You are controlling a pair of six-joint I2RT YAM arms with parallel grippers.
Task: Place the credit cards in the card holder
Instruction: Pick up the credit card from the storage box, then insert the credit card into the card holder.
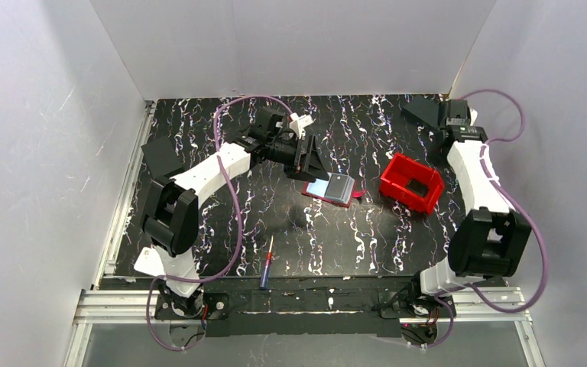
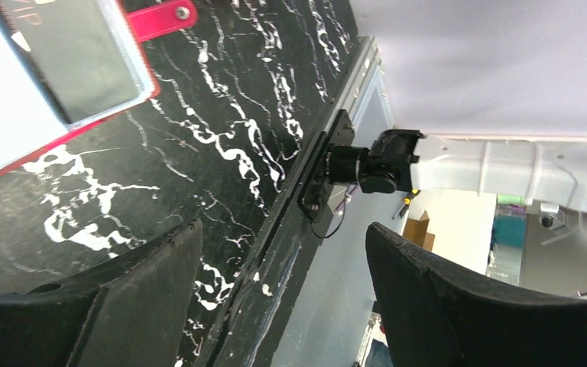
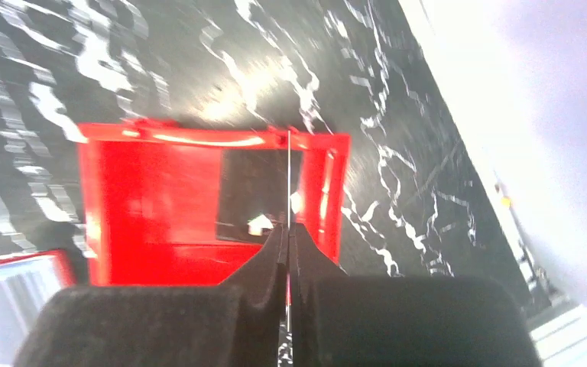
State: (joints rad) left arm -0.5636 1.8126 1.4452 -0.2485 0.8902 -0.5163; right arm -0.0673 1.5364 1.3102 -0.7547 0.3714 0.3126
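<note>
The card holder (image 1: 335, 189) lies open in the middle of the table, a red case with a bluish credit card (image 1: 329, 187) lying flat on it. It also shows in the left wrist view as the card holder (image 2: 134, 95) and in the right wrist view as the card holder (image 3: 15, 264). My left gripper (image 1: 306, 159) hovers just left of it, open and empty, as the left gripper (image 2: 283, 245) shows. My right gripper (image 1: 426, 113) is at the far right. In its own view the right gripper (image 3: 287, 229) is shut on a thin credit card (image 3: 288, 176), seen edge-on.
A red open-topped bin (image 1: 397, 177) stands right of the card holder with a black flat piece (image 1: 416, 188) inside. In the right wrist view the bin (image 3: 153, 206) lies below the held card. A blue-and-red pen-like tool (image 1: 266, 264) lies near the front edge.
</note>
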